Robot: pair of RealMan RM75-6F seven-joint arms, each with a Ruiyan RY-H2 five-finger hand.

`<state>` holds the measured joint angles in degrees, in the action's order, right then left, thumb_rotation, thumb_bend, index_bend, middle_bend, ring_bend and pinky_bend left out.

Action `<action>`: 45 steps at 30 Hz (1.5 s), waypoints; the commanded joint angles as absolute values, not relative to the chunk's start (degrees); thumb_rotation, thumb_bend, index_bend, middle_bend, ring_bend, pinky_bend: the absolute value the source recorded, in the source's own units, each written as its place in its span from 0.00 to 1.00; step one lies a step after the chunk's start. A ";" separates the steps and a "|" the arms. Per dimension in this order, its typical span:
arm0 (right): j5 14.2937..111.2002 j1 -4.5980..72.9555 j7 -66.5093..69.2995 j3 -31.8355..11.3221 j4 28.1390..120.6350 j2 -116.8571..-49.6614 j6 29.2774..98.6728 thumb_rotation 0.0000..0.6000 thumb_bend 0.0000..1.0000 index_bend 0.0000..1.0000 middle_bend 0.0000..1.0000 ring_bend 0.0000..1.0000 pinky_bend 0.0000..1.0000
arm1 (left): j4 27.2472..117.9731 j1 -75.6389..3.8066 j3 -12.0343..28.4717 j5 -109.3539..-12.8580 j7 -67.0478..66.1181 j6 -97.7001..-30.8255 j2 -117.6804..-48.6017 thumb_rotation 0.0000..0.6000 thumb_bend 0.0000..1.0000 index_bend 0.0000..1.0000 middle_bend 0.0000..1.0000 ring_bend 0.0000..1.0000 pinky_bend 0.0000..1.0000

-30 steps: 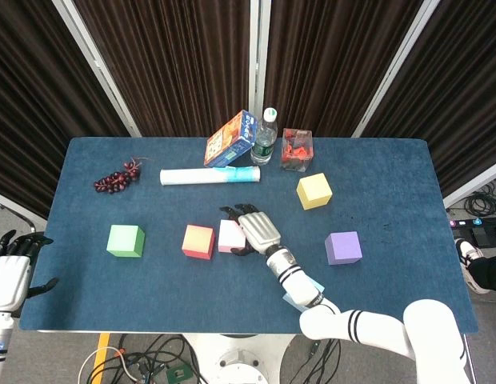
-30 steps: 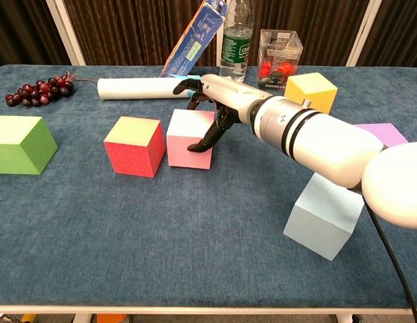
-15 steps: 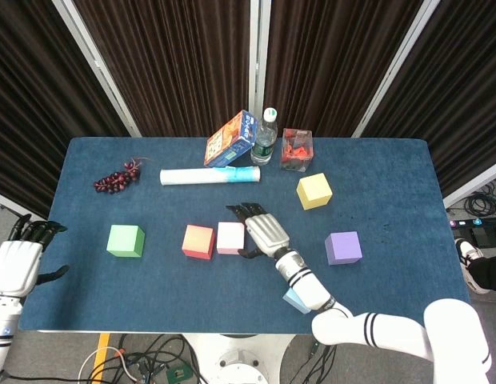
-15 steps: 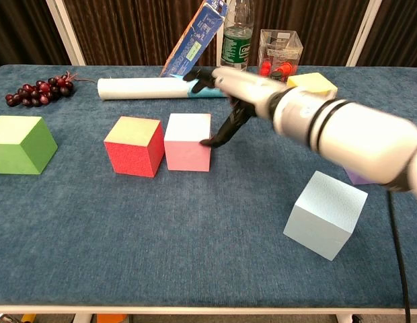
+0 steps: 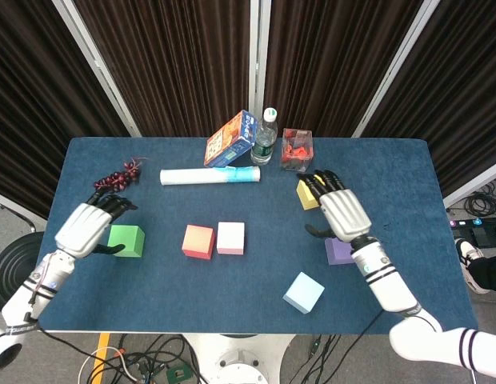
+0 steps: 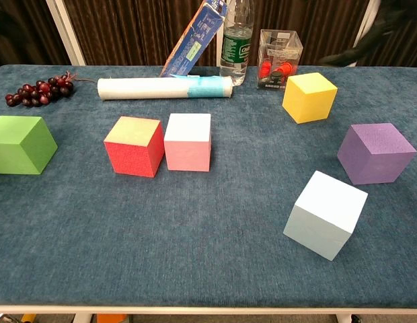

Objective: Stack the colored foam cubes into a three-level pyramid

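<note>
cubes unstacked | pink cube (image 5: 230, 238) touching red cube (image 5: 198, 242)

Six foam cubes lie singly on the blue table (image 5: 392, 172), none stacked. The green cube (image 5: 126, 241) sits just beside the left hand (image 5: 86, 230), at its fingertips. The red cube (image 5: 198, 242) and pink cube (image 5: 231, 238) stand side by side, touching or nearly so, between the two hands. The yellow cube (image 5: 306, 193) lies partly under the fingers of the right hand (image 5: 342, 214), the purple cube (image 5: 341, 251) partly under its wrist. The light-blue cube (image 5: 304, 292), turned askew, lies nearer the front edge, beside the right forearm.
</note>
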<state>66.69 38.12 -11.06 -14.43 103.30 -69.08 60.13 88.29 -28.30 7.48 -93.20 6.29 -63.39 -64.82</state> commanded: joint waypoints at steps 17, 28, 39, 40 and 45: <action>72.53 30.60 0.92 -11.01 101.17 -62.72 63.08 1.00 0.17 0.00 0.12 0.00 0.00 | 80.88 -44.79 6.66 -88.97 10.14 -42.90 -75.33 1.00 0.00 0.15 0.11 0.12 0.10; 72.83 30.01 2.87 -10.66 99.49 -63.20 62.45 1.00 0.17 0.00 0.12 0.00 0.00 | 79.78 -45.17 4.76 -86.31 8.69 -43.40 -80.25 1.00 0.00 0.16 0.14 0.12 0.10; 73.44 29.31 4.27 -10.50 98.25 -63.67 62.66 1.00 0.17 0.00 0.13 0.00 0.00 | 75.39 -44.99 5.75 -84.49 8.23 -47.71 -86.08 1.00 0.02 0.29 0.31 0.25 0.13; 73.50 29.26 4.38 -10.47 98.19 -63.65 62.64 1.00 0.17 0.00 0.13 0.00 0.00 | 75.07 -44.99 5.79 -84.47 8.34 -48.02 -86.43 1.00 0.03 0.30 0.33 0.27 0.13; 73.47 29.02 4.93 -10.48 97.59 -63.82 62.59 1.00 0.17 0.00 0.13 0.00 0.00 | 73.89 -45.07 6.12 -83.86 8.32 -49.13 -87.86 1.00 0.04 0.34 0.45 0.36 0.15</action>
<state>73.49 29.06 4.86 -10.47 97.66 -63.79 62.58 74.01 -45.05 6.03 -83.99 8.31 -49.02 -87.70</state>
